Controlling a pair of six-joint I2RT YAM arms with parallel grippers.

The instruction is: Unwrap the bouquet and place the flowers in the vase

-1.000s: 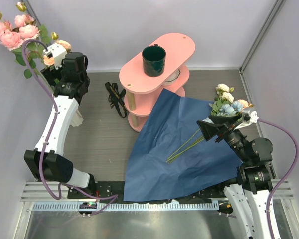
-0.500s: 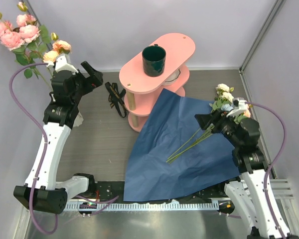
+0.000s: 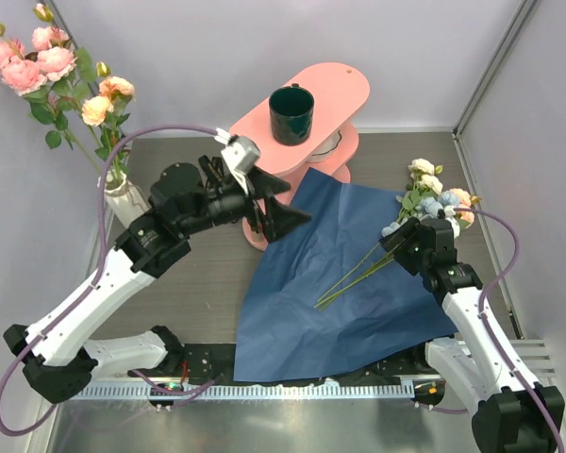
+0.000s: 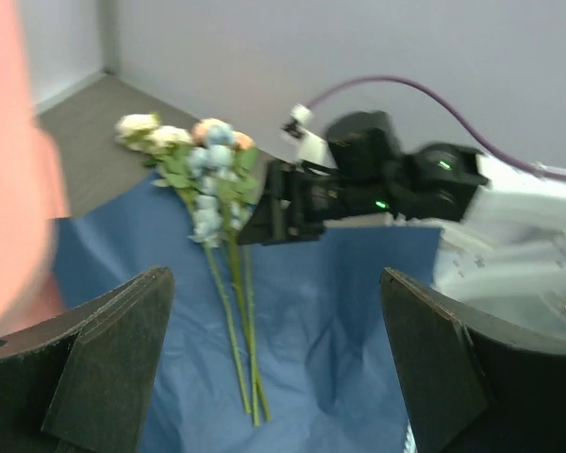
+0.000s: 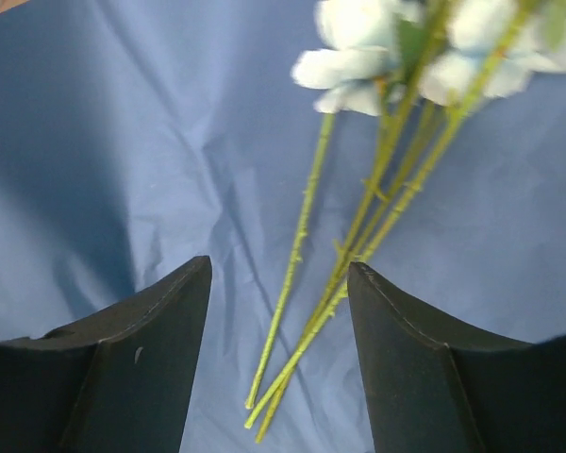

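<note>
My left tool [image 3: 281,204] hangs wide open and empty; my right tool [image 5: 278,269] gapes empty above the flowers [image 3: 428,196] lying on blue paper [image 3: 330,311].

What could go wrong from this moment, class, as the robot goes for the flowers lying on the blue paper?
1. The right gripper hangs open over thin stems lying on the loose blue paper; it may pinch paper too, or miss some stems.
2. The left gripper is close beside the pink stand carrying the mug; a bump could topple the mug.
</note>
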